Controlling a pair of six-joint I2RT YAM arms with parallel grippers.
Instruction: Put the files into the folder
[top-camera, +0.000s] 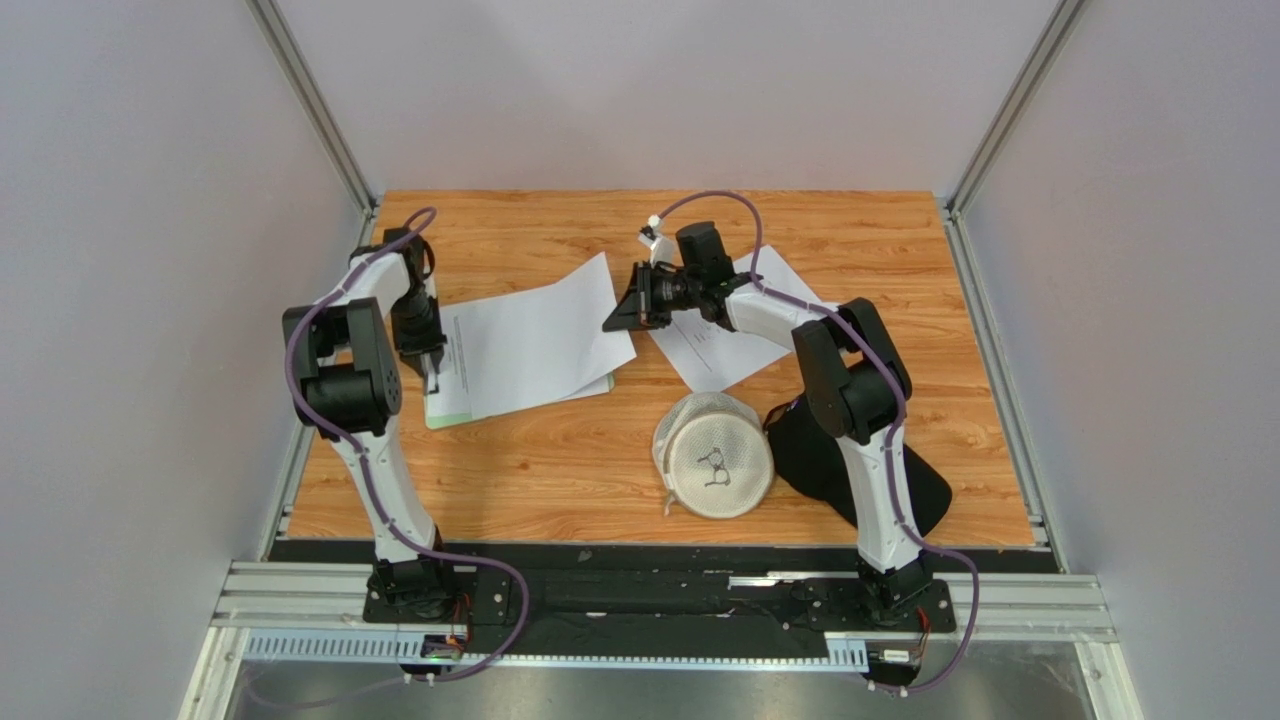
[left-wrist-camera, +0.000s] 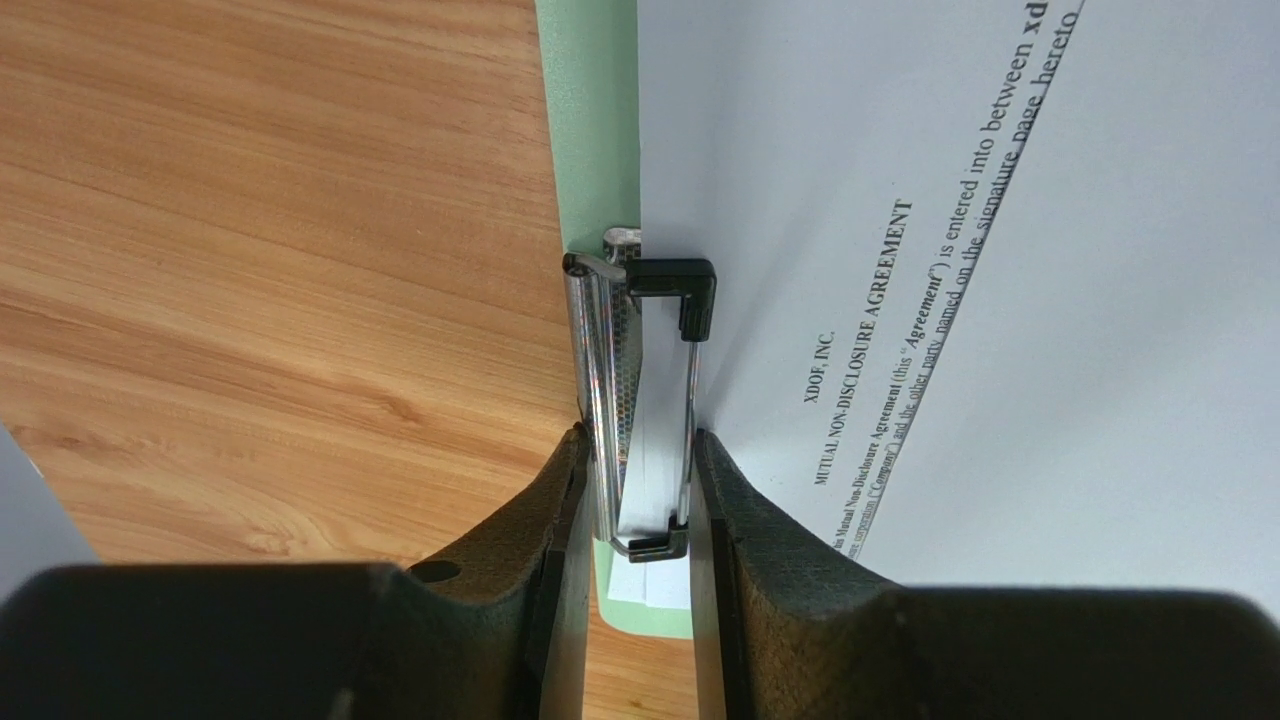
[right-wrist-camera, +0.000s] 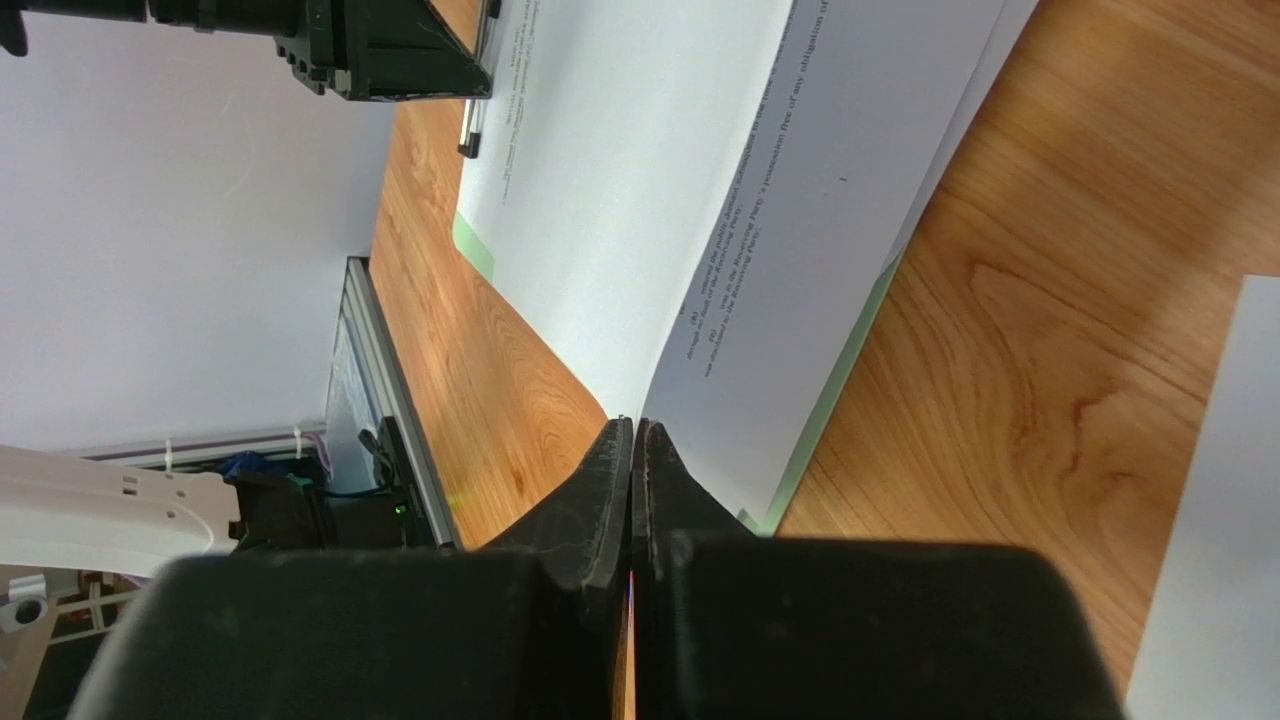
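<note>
The folder lies flat near the left edge of the surface, its clipped short end turned toward that edge. Only thin strips of its pale green show around the files, which lie skewed on top of it, the upper sheet printed with an agreement heading. The left pincer stands at the folder's left end, grasping the metal clip – one finger pressed to the clip's barrel, the other against its wire lever. The right pincer reaches in from the middle of the surface, toward the far edge, and is clenched tight on the right edge of the top sheet, which curls up off the stack where it is pinched. Another loose sheet lies on the wood beneath the right arm – apart from the folder. Nearer the front edge sit a white round cap and a black cloth.
</note>
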